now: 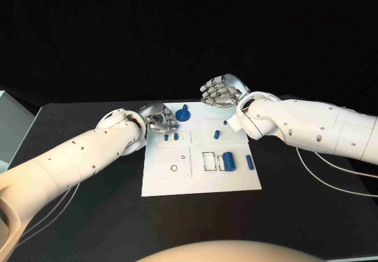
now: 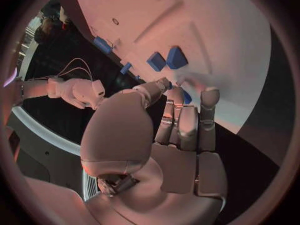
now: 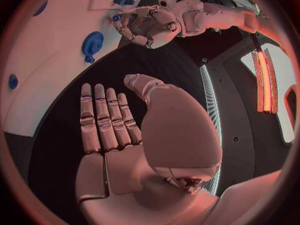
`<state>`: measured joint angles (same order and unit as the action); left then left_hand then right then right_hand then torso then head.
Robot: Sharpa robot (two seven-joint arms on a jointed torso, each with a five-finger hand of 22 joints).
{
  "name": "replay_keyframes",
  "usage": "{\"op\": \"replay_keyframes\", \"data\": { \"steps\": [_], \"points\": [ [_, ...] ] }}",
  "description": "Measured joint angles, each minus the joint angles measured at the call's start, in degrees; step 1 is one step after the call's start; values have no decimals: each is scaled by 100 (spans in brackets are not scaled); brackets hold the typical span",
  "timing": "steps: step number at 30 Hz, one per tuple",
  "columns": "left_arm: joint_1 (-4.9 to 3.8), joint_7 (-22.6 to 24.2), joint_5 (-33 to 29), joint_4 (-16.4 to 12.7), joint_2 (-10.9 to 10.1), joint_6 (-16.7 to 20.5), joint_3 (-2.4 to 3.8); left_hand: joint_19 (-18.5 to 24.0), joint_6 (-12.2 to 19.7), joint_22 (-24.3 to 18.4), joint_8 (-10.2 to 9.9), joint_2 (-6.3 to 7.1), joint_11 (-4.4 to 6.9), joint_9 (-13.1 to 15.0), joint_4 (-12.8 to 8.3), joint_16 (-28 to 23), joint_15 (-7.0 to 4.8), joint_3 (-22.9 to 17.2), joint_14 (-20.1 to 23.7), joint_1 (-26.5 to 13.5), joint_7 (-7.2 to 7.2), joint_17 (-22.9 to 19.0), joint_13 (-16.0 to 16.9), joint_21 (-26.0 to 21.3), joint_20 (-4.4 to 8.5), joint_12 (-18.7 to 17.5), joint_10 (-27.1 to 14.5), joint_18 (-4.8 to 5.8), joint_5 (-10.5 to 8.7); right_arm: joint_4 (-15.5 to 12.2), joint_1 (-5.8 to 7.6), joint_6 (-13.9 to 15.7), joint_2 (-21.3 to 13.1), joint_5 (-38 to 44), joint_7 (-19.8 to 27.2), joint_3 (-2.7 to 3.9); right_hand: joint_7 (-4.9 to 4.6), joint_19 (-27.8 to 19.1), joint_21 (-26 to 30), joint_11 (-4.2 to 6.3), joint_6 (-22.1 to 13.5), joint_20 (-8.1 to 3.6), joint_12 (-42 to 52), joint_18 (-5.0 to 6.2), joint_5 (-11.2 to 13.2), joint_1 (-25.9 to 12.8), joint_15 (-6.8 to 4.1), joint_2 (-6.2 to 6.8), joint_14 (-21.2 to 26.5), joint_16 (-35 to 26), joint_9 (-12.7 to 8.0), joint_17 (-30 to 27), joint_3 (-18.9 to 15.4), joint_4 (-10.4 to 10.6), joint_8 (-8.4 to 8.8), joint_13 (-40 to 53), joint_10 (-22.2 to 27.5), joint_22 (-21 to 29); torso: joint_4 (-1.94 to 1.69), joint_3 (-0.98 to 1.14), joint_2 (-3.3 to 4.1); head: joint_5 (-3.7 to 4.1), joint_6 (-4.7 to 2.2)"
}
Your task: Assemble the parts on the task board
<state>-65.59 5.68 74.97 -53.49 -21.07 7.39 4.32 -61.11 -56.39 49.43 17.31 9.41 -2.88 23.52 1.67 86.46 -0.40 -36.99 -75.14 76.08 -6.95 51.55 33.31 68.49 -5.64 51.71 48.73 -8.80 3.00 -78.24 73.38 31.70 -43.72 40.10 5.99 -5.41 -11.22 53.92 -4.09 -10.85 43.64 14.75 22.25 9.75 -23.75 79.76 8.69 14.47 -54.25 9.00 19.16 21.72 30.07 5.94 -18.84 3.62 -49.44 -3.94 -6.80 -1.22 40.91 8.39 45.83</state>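
Starting closest to you, the task board (image 1: 201, 183) sits dead centre on the black table (image 1: 94, 218), a white plate with shallow cut-outs, and its near half has a fat blue cylinder (image 1: 229, 160) lying by a slot around 4 o'clock from the board's middle, plus a slimmer blue pin (image 1: 249, 161) just beside it toward 3. Further back, two little blue pegs (image 1: 171, 137) sit near the left edge at about 10 o'clock, and your left hand (image 1: 160, 119) is parked right over that corner, fingers curled down toward the board. I honestly can't tell if it's pinching anything, but my guess is it's there to work those pegs. At the far edge, around 12, there's a round blue disc part (image 1: 183, 114) with a stubby handle. Your right hand (image 1: 222, 90) hovers past the board's far edge at 1 o'clock, fingers straight and loosely together, holding nothing, probably just staying out of the way.
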Motion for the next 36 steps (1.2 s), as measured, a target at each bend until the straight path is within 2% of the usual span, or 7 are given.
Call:
{"op": "replay_keyframes", "data": {
  "steps": [36],
  "points": [
    [0,-26,101,143,-4,11,5,0,30,24,-16,0,1,-1,-35,0,0,0,0,1,-11,23,44,0,0,22,-41,0,-1,1,-8,-12,-14,-5,2,0,0,-22,0,0,0,22,0,1,0,1,0,0,0,0,0,-4,0,0,0,0,0,0,-2,1,-3,20,7]
  ]
}}
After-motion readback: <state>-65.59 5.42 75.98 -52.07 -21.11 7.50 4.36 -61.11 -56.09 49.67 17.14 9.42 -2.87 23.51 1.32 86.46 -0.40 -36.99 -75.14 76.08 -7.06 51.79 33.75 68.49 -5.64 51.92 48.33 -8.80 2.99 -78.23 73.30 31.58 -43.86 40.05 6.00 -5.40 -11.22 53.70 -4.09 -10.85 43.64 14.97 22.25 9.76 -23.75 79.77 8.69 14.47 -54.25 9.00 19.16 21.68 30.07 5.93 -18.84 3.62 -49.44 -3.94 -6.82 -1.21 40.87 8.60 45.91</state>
